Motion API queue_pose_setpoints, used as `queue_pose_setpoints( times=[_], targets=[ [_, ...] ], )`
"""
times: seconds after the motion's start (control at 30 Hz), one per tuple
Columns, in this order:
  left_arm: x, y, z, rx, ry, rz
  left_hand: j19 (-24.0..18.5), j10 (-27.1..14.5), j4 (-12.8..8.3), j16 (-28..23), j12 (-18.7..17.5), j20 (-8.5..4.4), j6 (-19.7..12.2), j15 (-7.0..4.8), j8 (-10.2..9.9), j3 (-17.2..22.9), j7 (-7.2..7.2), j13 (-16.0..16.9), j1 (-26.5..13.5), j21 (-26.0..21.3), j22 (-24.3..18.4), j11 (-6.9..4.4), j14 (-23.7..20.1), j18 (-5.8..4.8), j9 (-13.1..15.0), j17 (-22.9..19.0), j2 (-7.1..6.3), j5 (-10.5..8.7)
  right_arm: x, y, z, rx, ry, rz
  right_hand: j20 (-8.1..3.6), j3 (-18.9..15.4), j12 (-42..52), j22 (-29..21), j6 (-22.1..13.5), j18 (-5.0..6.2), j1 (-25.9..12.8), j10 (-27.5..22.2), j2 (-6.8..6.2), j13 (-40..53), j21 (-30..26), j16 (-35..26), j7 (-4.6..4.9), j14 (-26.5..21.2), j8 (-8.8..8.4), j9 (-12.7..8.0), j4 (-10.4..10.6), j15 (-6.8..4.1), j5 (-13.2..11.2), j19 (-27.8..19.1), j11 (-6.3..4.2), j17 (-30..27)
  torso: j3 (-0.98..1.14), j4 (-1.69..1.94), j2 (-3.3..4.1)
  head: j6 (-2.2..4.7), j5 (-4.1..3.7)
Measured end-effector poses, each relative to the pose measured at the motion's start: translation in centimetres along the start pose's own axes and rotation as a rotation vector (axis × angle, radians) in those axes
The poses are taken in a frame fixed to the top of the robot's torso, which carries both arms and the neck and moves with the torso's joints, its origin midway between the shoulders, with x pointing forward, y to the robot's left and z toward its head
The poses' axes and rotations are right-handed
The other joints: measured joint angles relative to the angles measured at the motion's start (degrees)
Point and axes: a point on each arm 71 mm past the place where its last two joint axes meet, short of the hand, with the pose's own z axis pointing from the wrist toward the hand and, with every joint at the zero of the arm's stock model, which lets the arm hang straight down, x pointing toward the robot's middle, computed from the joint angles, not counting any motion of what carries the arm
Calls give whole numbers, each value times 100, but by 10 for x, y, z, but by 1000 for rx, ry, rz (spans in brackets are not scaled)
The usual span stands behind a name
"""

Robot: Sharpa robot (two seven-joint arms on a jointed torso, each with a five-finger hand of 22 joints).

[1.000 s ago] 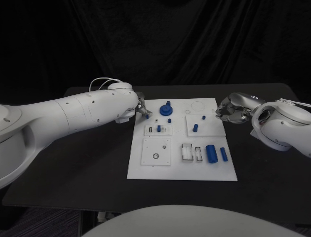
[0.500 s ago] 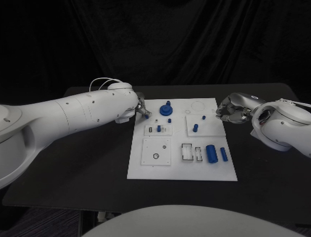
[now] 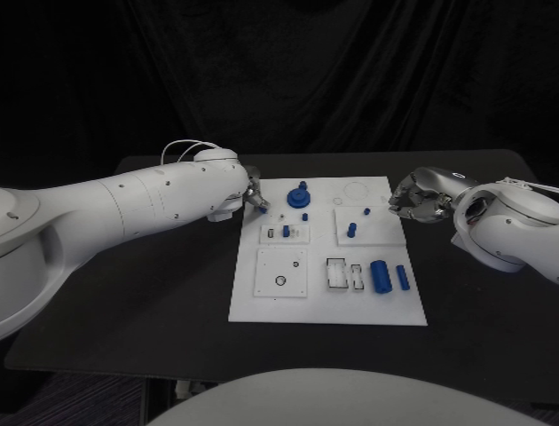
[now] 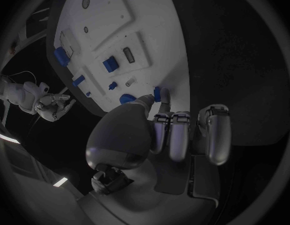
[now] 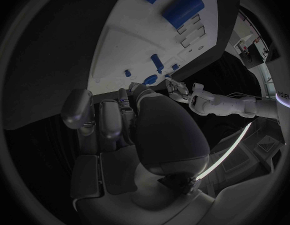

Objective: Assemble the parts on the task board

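Lying lengthwise along the task board (image 3: 264,302), thick blue cylinder (image 3: 381,276)

My head camera looks down from above onto the black table (image 3: 126,293), taking in the whole white board (image 3: 328,306) from some way off. The camera behind my left hand (image 4: 159,135) sits close, facing across the board (image 4: 154,30) from its edge. The one behind my right hand (image 5: 129,127) looks over the board (image 5: 120,45) from the opposite edge. All three share the board.
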Motion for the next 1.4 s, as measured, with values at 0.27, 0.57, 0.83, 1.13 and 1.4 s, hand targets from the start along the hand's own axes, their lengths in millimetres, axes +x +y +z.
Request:
queue_pose_setpoints(
  times=[0.27, 0.57, 0.83, 1.13, 1.4],
  targets=[
    [2, 0, -2, 12, 0, -1, 0, 0, -136, 0, 0, 0, 61, 0, 35, 861, -19, 0, -208, 0, 0, 0, 0, 0, 95, 0, -316, -10, 0, 0, 0, 4, 3, 0, 0, 17, 0, 0, 0, 0, 0, 0, 0, 0, -35, 0, 0, 0, 0, -2, -17, 0, 0, 0, 0, -5, 1, 5, 1, 0, 12],
    [9, 2, -16, 69, -27, -26, 22, 3, -298, 0, 0, -22, 173, -44, 189, 1369, -48, 0, -435, 0, 0, -40, 0, -1, 224, 0, -542, -46, 0, -4, -2, 14, 3, -1, 0, 17, 0, 4, 0, 0, 0, 0, 0, 0, -35, 0, 0, 0, 0, -5, -17, 0, 0, 0, 0, -5, 2, 5, -1, 0, 1],
    [19, 5, -35, 116, -54, -57, 22, 4, -341, 0, 0, -22, 240, -44, 225, 1545, -70, 0, -511, 27, 0, -80, 0, -1, 277, -1, -617, -76, -1, -6, -3, 20, 3, -1, 0, 16, 0, 3, 0, 0, 0, 0, 0, 0, -35, 0, 0, 0, 0, -4, -17, 0, 0, 0, 0, -5, 3, 5, -6, 0, 14],
    [25, 5, -47, 122, -59, -71, 0, 4, -354, 0, 0, -43, 256, -64, 247, 1621, -68, 0, -549, 27, 0, -80, -21, -1, 291, -1, -654, -143, -1, -7, -3, 24, 4, 1, 0, 16, 0, 3, 0, 0, 0, -15, 0, 0, -35, 0, 0, 0, 0, -4, -17, 0, 0, 0, -15, -8, 3, 12, -17, 0, 14],
    [31, 2, -49, 132, -63, -82, 0, 4, -300, 0, 0, -43, 281, -64, 247, 1680, -76, 0, -709, 26, -1, -80, -21, -2, 301, -2, -675, -278, -1, -7, -3, 26, 4, 3, 0, 16, 0, 2, 0, 0, 0, -21, 0, 0, -35, 0, 0, 0, 0, -4, -17, 0, 0, 0, -20, -10, 10, 18, -27, 0, 0]
  ],
)
